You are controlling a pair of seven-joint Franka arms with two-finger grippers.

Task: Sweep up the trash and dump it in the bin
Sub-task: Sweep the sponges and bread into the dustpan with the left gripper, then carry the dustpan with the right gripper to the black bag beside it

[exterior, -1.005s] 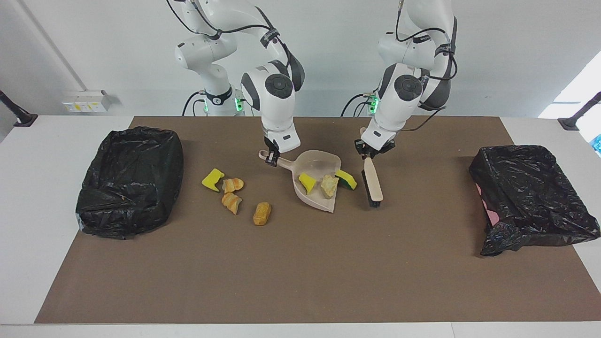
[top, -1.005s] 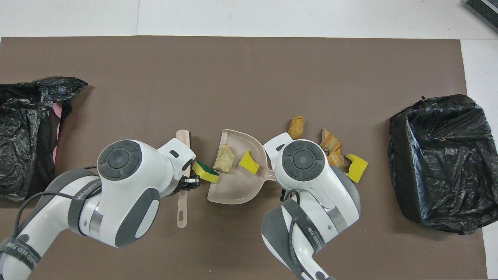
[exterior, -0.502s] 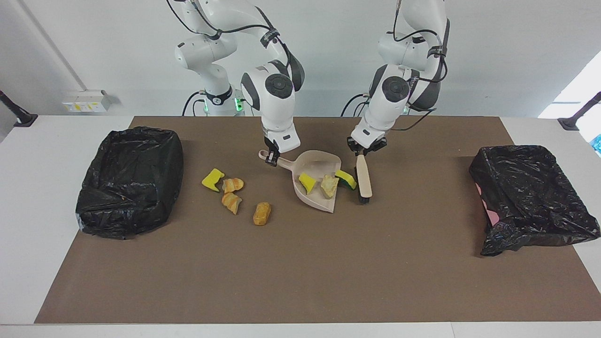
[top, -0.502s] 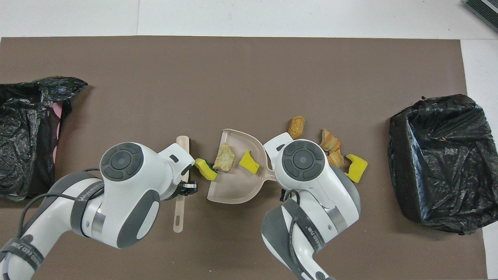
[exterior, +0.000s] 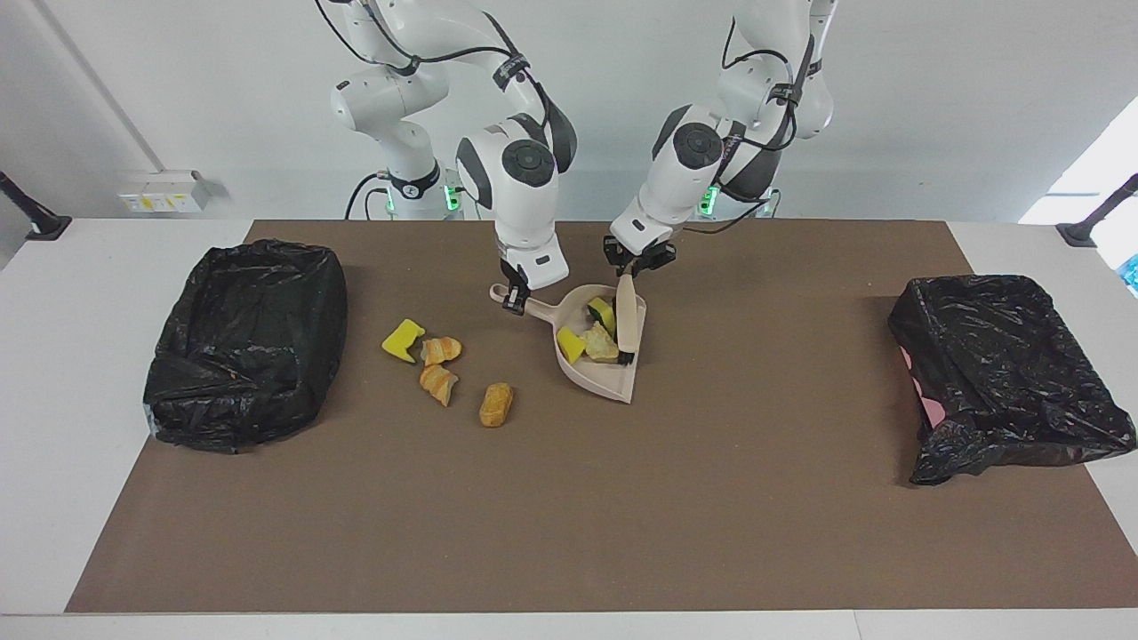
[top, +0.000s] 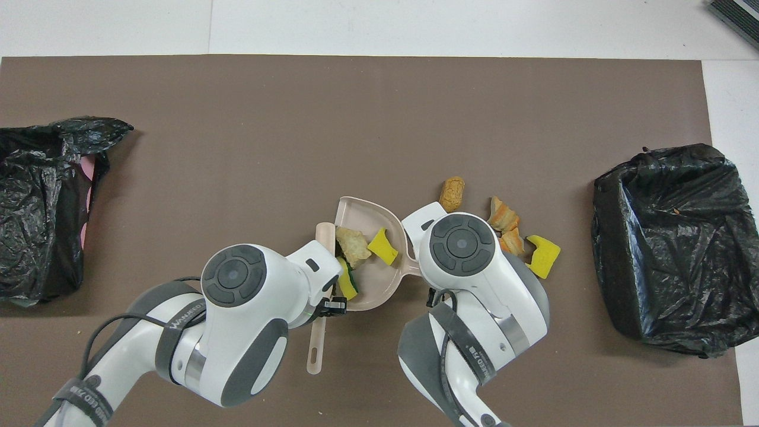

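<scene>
In the facing view, the right gripper [exterior: 513, 300] is clamped on the dustpan [exterior: 613, 380] handle, and the left gripper [exterior: 637, 264] grips the brush [exterior: 628, 318] — three trash pieces [exterior: 589, 335] lie in the pan. In the overhead view, four more pieces [top: 511, 234] lie on the mat [top: 379, 118], between the pan and the black-bagged bin [top: 670, 249].

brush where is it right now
The brush is held in the left pincer, its bristles down in the dustpan beside three scraps, mid-table between the two bins.
</scene>
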